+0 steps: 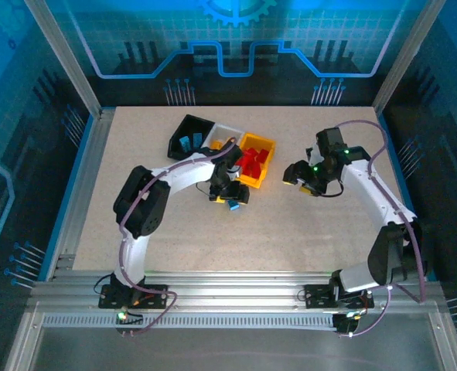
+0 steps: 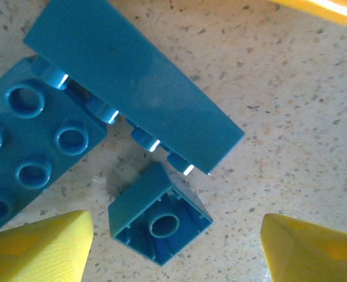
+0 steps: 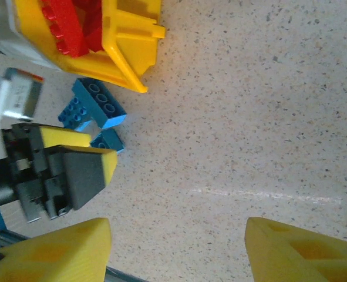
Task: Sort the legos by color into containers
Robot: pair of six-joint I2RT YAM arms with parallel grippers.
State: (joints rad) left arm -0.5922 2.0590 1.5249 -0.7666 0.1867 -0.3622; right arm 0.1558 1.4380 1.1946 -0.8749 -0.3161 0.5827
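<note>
Three light blue legos lie on the table in front of the bins. A small one [image 2: 159, 220] rests on its side, hollow underside toward me, between the fingers of my left gripper [image 2: 176, 249]. The jaws are open, with a gap on each side. A long brick [image 2: 135, 85] and a studded brick [image 2: 29, 141] lie just beyond. From above, my left gripper [image 1: 231, 196] hangs over these legos [image 1: 233, 205] near the yellow bin [image 1: 268, 144], which holds red legos [image 1: 250, 161]. The black bin [image 1: 189, 124] holds blue ones [image 1: 185, 144]. My right gripper [image 1: 294, 176] is open over bare table.
The white bin [image 1: 226, 131] sits between the black and yellow ones. The right wrist view has the yellow bin [image 3: 123, 44], the blue legos [image 3: 100, 103] and the left gripper's fingers [image 3: 79, 164] at its left. Metal frame rails border the table.
</note>
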